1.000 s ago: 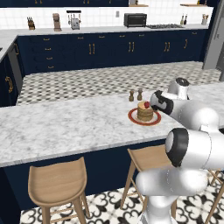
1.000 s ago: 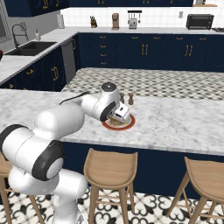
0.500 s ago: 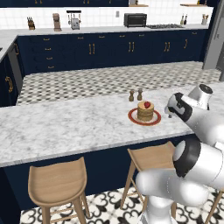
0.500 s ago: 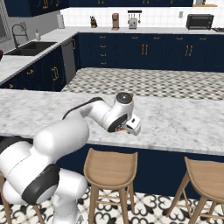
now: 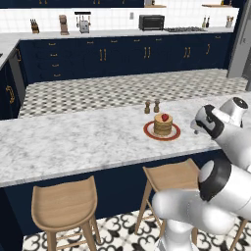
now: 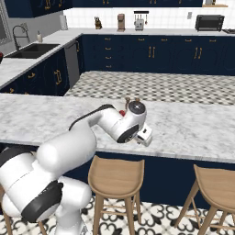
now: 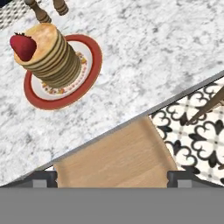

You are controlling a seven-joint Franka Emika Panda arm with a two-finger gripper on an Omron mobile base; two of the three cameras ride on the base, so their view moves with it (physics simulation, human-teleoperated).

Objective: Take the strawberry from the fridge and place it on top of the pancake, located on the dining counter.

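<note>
The strawberry (image 7: pixel 22 47) rests on top of the pancake (image 7: pixel 50 54), a golden stack on its red-rimmed plate (image 7: pixel 89 61) on the marble dining counter (image 7: pixel 153 52). The left base view shows the strawberry (image 5: pixel 165 117) on the pancake (image 5: pixel 162 126), with my gripper (image 5: pixel 193 129) a little to the right of the plate, near the counter's front edge. From the right base view, my gripper (image 6: pixel 145 137) hangs over that edge and a bit of the strawberry (image 6: pixel 122 113) peeks out behind the hand. My gripper (image 7: pixel 112 178) is open with nothing between its fingertips (image 7: pixel 44 178).
Two small brown shakers (image 5: pixel 151 106) stand just behind the plate. Wooden stools (image 5: pixel 174 179) sit below the counter's front edge, one directly under the hand (image 7: pixel 113 159). Navy cabinets (image 5: pixel 122 59) with appliances line the far wall. Patterned floor tiles (image 7: pixel 197 127) lie below.
My hand has drawn back from the pancake toward the counter's front edge, to the plate's right. The strawberry stays on the stack, free of the fingers.
</note>
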